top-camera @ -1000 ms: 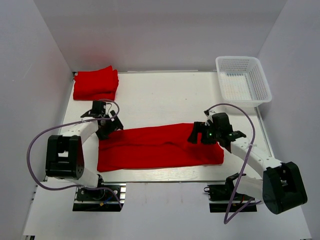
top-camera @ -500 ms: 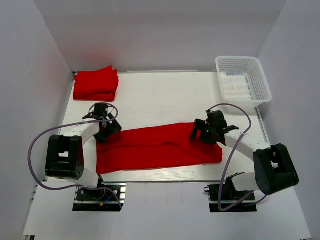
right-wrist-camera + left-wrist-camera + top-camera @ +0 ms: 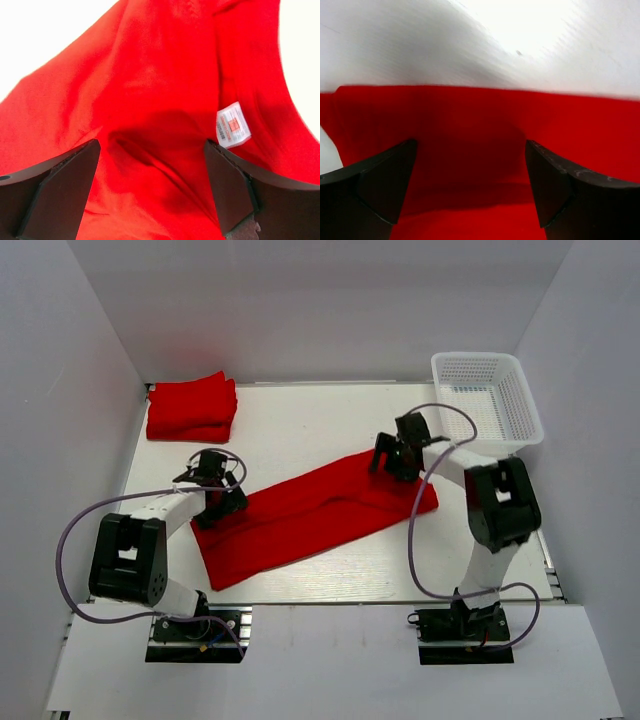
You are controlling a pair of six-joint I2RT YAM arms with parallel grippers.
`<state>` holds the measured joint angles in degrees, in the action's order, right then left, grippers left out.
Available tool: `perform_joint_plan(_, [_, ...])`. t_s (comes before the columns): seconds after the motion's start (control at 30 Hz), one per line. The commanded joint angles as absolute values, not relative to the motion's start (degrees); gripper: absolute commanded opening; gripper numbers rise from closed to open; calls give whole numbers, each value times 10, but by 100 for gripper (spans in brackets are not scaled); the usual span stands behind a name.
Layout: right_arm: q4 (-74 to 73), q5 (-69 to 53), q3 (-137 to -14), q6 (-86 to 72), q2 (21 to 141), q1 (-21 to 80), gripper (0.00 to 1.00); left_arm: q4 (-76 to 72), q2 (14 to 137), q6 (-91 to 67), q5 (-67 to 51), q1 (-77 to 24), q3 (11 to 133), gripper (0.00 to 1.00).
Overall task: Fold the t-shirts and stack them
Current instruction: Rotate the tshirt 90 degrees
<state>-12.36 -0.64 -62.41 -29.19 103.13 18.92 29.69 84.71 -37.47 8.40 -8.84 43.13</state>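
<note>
A long, lengthwise-folded red t-shirt (image 3: 310,515) lies diagonally on the white table (image 3: 300,430), its right end nearer the back. My left gripper (image 3: 222,502) stands open over the shirt's left end. In the left wrist view the jaws (image 3: 470,150) are wide apart, with red cloth (image 3: 470,115) below and between them. My right gripper (image 3: 392,462) stands open over the right end. Its jaws (image 3: 152,145) straddle rumpled cloth (image 3: 150,75) beside a white label (image 3: 232,125). A folded red t-shirt stack (image 3: 190,407) sits at the back left.
A white mesh basket (image 3: 487,400) stands at the back right corner. White walls enclose the table on three sides. The right arm (image 3: 500,510) reaches from its base toward the back, its cable looping over the table's right part.
My right gripper moved back, and the shirt's right end swung with it, turning the shirt from level to diagonal. The left gripper shifted only slightly at the left end.
</note>
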Motion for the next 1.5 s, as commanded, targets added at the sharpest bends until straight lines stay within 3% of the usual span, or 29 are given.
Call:
perform_joint_plan(0.0, [-170,8,-742,-258,1117,173,90,348,878,-410,-30,-137,371,100])
perform_joint_plan(0.43, [-272,-132,-1141,-189,1390,163,90,403,933,-435,-133,-300,376,100])
perform_joint_plan(0.73, [-187,-201,-1197,-205,1448,168,90,436,950,-419,-212,-419,439,100])
perform_joint_plan(0.93, [-163,-213,-1190,-201,1440,173,90,448,1031,-392,-250,-516,505,100])
perform_joint_plan(1.2, [-185,-124,-1168,-158,1359,178,90,603,1015,-369,-21,-521,702,100])
perform_joint_plan(1.47, [-202,-38,-1110,-121,1245,199,90,627,927,-428,161,-498,766,100])
